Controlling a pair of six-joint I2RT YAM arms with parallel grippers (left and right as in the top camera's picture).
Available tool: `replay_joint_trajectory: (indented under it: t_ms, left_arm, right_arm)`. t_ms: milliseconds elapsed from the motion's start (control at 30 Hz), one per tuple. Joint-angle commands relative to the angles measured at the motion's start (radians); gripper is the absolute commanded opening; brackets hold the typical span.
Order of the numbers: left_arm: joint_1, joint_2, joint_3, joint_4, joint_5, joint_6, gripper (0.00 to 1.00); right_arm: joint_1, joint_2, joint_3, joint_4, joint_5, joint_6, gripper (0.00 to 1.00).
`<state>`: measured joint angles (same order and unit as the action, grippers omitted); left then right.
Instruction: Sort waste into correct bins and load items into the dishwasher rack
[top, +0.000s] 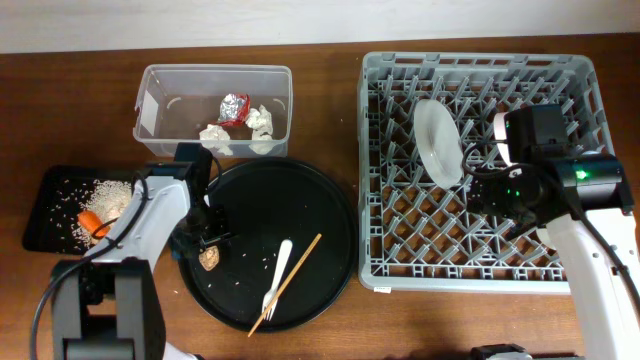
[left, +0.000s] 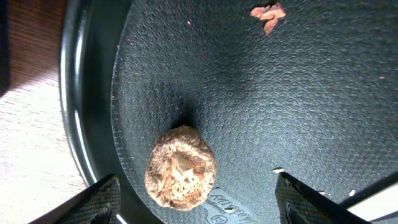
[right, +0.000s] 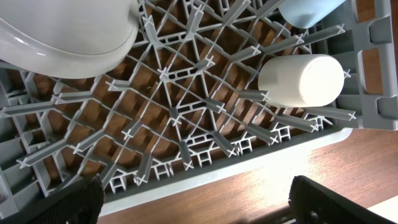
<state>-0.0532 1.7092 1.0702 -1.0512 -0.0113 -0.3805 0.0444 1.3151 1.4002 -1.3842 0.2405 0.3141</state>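
Observation:
A small brown lump (top: 208, 257) lies on the left side of the round black tray (top: 300, 190). My left gripper (top: 207, 238) is open and just above it. In the left wrist view the lump (left: 180, 168) sits between the two open fingers of the left gripper (left: 194, 186). A white fork (top: 283, 258) and a wooden chopstick (top: 305, 256) lie on the same tray. A white plate (top: 438, 140) stands in the grey rack (top: 480, 260). My right gripper (right: 193, 193) is open and empty over the rack's edge, near a cream cup (right: 301, 79) and a light blue cup (right: 308, 11).
The clear tub (top: 215, 70) holds white napkins (top: 262, 120) and a foil wrapper (top: 234, 106). The black rectangular tray (top: 45, 200) holds rice scraps (top: 95, 190) and a carrot (top: 92, 222). A small reddish scrap (left: 268, 14) lies on the round tray.

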Motion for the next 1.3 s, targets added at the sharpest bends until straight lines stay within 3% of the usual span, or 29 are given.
replay_joint_trajectory:
  t_ms: [0, 100, 267, 400, 667, 800, 867, 967, 1100, 1267]
  left_arm:
    - [-0.003, 0.043, -0.012, 0.004, 0.0, 0.015, 0.71]
    - [-0.004, 0.049, -0.064, 0.056, 0.046, 0.015, 0.7]
    - [-0.004, 0.049, -0.081, 0.06, 0.05, 0.015, 0.56]
    - [-0.004, 0.049, -0.081, 0.08, 0.037, 0.015, 0.62]
    - [-0.004, 0.049, -0.132, 0.169, 0.038, 0.015, 0.57]
    - [-0.004, 0.049, -0.137, 0.159, 0.038, 0.015, 0.36]
    - [-0.004, 0.049, -0.137, 0.149, 0.038, 0.015, 0.34]
    - [-0.004, 0.049, -0.137, 0.137, 0.039, 0.015, 0.24]
    - [-0.004, 0.048, -0.125, 0.116, 0.039, 0.015, 0.0]
    - [-0.004, 0.047, -0.033, 0.039, 0.038, 0.016, 0.0]
  right_arm:
    - [-0.006, 0.0, -0.004, -0.001, -0.002, 0.003, 0.98]
    - [-0.006, 0.0, -0.004, -0.001, -0.002, 0.003, 0.98]
    - [-0.006, 0.0, -0.004, -0.002, -0.002, 0.003, 0.98]
    - [-0.006, 0.0, -0.004, -0.005, -0.002, 0.003, 0.98]
    - [-0.006, 0.001, -0.004, -0.012, -0.001, 0.003, 0.98]
    - [-0.006, 0.0, -0.004, -0.016, -0.001, 0.003, 0.99]
    - [-0.006, 0.0, -0.004, -0.016, -0.002, 0.003, 0.98]
    - [-0.006, 0.0, -0.004, -0.016, -0.002, 0.004, 0.99]
    - [-0.006, 0.0, -0.004, -0.016, -0.002, 0.003, 0.98]
    - [-0.006, 0.001, -0.004, -0.019, -0.002, 0.004, 0.98]
